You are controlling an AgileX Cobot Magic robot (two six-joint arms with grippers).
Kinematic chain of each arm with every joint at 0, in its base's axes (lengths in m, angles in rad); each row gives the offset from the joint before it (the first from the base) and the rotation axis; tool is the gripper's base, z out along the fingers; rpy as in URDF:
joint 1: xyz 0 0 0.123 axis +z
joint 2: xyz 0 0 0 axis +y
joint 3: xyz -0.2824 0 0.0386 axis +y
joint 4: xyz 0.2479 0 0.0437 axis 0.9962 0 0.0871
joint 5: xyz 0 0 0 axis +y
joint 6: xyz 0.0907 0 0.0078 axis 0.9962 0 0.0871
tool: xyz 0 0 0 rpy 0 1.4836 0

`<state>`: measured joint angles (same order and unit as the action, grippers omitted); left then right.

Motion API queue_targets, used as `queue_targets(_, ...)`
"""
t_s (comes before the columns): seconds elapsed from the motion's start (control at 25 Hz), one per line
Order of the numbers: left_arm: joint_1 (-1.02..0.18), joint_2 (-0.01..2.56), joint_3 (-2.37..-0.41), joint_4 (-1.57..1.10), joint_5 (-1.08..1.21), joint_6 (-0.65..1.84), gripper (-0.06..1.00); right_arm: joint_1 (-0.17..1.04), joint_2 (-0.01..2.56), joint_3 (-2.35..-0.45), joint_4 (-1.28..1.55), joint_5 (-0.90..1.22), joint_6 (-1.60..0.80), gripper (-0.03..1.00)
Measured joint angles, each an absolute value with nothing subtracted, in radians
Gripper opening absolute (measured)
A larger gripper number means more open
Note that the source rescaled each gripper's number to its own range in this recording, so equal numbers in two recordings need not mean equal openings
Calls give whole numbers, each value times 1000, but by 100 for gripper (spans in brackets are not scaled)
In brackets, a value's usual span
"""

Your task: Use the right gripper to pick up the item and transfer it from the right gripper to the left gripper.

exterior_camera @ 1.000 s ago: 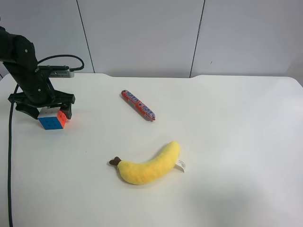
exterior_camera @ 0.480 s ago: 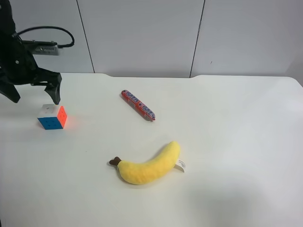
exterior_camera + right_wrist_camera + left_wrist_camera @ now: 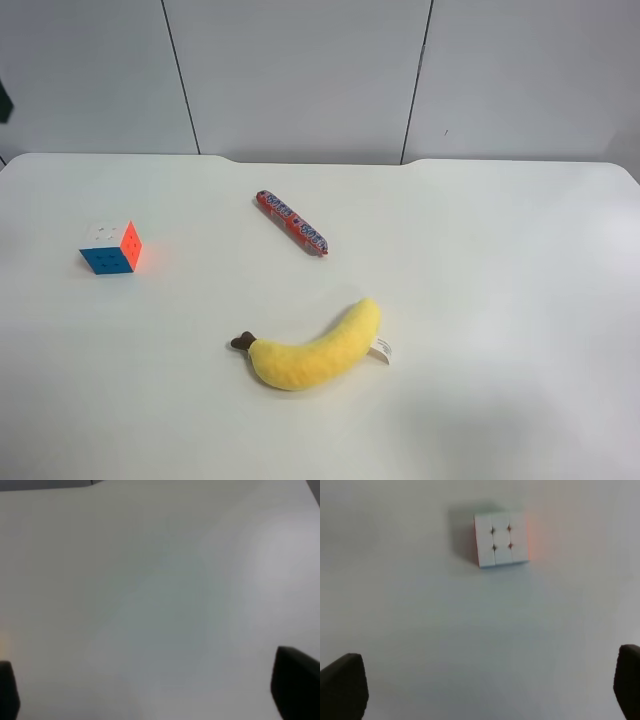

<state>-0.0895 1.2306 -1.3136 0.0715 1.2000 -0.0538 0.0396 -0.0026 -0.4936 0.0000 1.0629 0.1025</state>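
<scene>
The puzzle cube (image 3: 110, 247) sits on the white table (image 3: 480, 300) at the exterior high view's left, with white top, blue and orange sides showing. In the left wrist view the cube (image 3: 501, 539) lies well below my left gripper (image 3: 480, 690), white face up. The left gripper is open and empty, with only its two fingertips (image 3: 342, 685) showing at the frame's corners. My right gripper (image 3: 150, 690) is open and empty over bare table, with its fingertips (image 3: 295, 680) at the frame's edges. Neither arm shows in the exterior high view, apart from a dark sliver (image 3: 3, 100) at the left edge.
A red candy stick (image 3: 291, 222) lies near the table's middle back. A yellow plush banana (image 3: 315, 350) lies in front of it. Grey wall panels stand behind the table.
The arm at the exterior high view's left has lifted off the cube and risen out of that view. The cube stays in place on the table.
</scene>
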Motion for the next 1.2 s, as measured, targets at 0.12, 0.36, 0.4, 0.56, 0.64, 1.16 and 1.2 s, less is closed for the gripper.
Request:
queue_targets(0.12, -89, 1040, -1255, 71, 1202, -51, 99, 40, -3, -494, 0, 1063, 102, 100)
queue_targets(0.36, -89, 667, -1071, 71, 1205, -36, 99, 40, -3, -494, 0, 1063, 102, 100)
queue_targets(0.4, -89, 605, -1037, 71, 1207, -30, 99, 40, -3, -494, 0, 1063, 102, 100)
queue_targets(0.56, -89, 404, -908, 68, 1215, -6, 100, 40, -3, -494, 0, 1063, 102, 100)
queue_targets(0.64, -89, 323, -845, 67, 1218, 9, 100, 40, -3, -494, 0, 1063, 102, 100)
queue_targets(1.16, -89, -3, -585, 18, 1222, 16, 100, 40, -3, -494, 0, 1063, 102, 100)
queue_targets(1.2, -89, -3, -573, 0, 1222, 18, 100, 40, -3, -494, 0, 1063, 102, 100)
